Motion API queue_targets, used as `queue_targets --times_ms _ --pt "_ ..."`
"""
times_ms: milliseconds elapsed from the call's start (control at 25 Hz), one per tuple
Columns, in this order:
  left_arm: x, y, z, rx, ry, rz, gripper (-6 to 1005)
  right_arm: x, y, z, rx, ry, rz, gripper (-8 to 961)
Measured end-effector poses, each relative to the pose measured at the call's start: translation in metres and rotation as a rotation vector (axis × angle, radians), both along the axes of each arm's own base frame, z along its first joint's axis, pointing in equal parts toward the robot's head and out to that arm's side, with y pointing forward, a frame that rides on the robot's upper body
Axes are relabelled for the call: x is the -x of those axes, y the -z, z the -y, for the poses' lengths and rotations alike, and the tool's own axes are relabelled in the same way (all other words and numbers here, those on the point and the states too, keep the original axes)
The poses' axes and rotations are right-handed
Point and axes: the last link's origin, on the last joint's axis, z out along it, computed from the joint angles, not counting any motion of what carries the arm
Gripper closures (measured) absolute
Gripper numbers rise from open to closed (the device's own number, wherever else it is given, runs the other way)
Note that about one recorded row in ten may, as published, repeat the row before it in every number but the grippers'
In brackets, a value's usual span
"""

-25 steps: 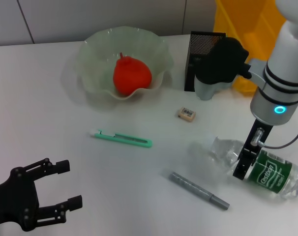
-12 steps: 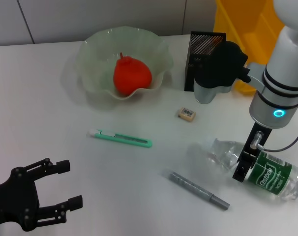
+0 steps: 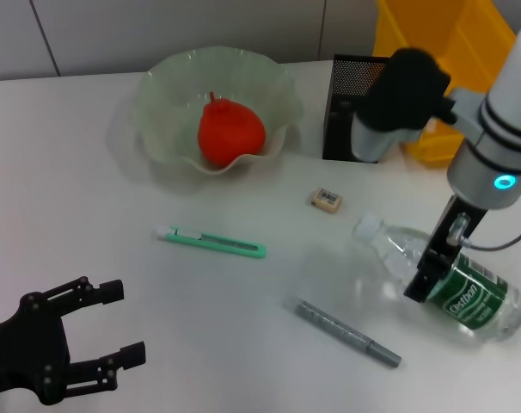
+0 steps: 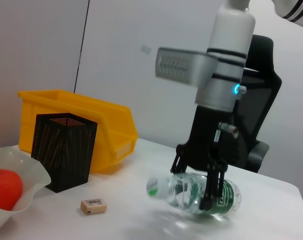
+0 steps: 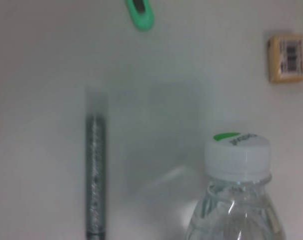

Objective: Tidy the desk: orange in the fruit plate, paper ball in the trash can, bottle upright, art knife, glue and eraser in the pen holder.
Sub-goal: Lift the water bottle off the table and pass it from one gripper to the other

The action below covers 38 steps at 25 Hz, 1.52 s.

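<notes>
A: What sits on the left side of the surface (image 3: 54, 172)?

B: The left gripper (image 3: 88, 335) rests low at the near left corner, its black fingers spread apart with nothing between them. Farther back stands the pale fruit plate (image 3: 166, 90), and a red-orange fruit (image 3: 230, 131) lies inside it.

A: And toward the middle?

B: The green art knife (image 3: 213, 242) lies flat on the surface, in front of the plate. To its right, nearer the robot, the grey glue stick (image 3: 346, 332) lies at a slant. The eraser (image 3: 326, 200), tan with a barcode label, lies in front of the black mesh pen holder (image 3: 353, 103), apart from it.

A: The bottle?

B: The clear bottle (image 3: 445, 280) with the green label is on the right, tilted, its white cap (image 3: 366, 227) raised and pointing toward the eraser. The right gripper (image 3: 434, 271) is clamped around its body near the label; the left wrist view shows the dark fingers (image 4: 210, 187) on either side of it and the cap end lifted off the surface.

A: Anything behind that?

B: A yellow bin (image 3: 432, 52) stands at the far right, just behind the pen holder.
</notes>
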Motion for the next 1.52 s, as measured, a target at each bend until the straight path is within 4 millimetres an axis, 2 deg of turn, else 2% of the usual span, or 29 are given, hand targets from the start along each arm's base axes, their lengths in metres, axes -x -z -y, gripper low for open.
queue_targets --times_ms 160,280,1000,1200,1520 --pt "0.0 0.0 0.0 0.002 -0.006 0.005 148 0.012 -0.017 0.002 -0.017 -0.037 -0.106 160" --pt "-0.002 0.0 -0.002 0.003 -0.005 0.008 148 0.013 -0.026 0.003 -0.036 -0.064 -0.156 161" --pt "-0.024 0.007 -0.029 0.041 0.01 0.035 152 0.002 -0.035 0.037 -0.025 -0.317 -0.435 160" --pt "-0.029 0.009 -0.039 0.05 -0.01 0.027 153 -0.005 -0.039 0.042 -0.016 -0.363 -0.493 160" --pt "-0.032 0.01 -0.043 0.055 -0.007 0.028 154 -0.003 -0.049 0.043 -0.025 -0.433 -0.566 160"
